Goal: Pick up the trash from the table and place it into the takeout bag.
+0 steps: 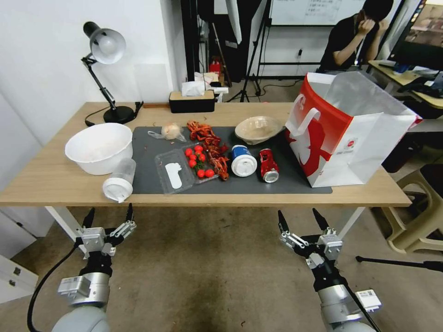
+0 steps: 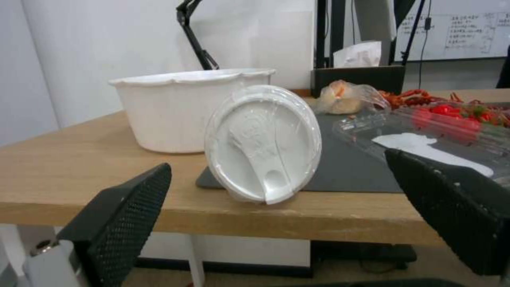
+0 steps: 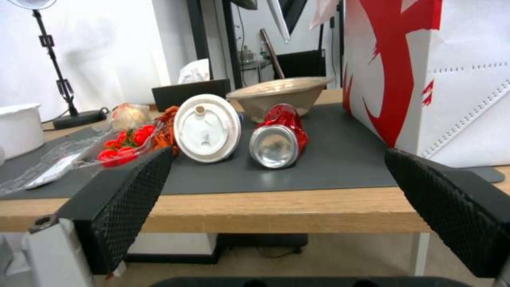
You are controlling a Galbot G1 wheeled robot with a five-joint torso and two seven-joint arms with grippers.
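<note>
On the table point(image 1: 55, 180) lie a red drink can point(image 1: 268, 166) point(image 3: 278, 135) and a blue-and-white cup point(image 1: 242, 160) point(image 3: 207, 127), both on their sides on the dark mat. A beige bowl point(image 1: 257, 129) point(image 3: 281, 93) sits behind them. A clear white-lidded cup point(image 1: 120, 180) point(image 2: 264, 143) lies near the front left edge. A small clear food bag point(image 1: 170, 131) point(image 2: 345, 97) rests at the mat's back. The takeout bag point(image 1: 350, 129) point(image 3: 441, 75) stands open at the right. My left gripper point(image 1: 109, 216) and right gripper point(image 1: 300, 220) are open in front of the table's front edge, holding nothing.
A large white bowl point(image 1: 98, 147) point(image 2: 186, 107) stands at the left. A clear tray with red tomatoes point(image 1: 184, 168) and red crayfish shells point(image 1: 210, 140) lie mid-mat. A desk lamp point(image 1: 106, 69) and black tissue box point(image 1: 191, 101) stand at the back. A beige stool point(image 1: 422, 212) is at the right.
</note>
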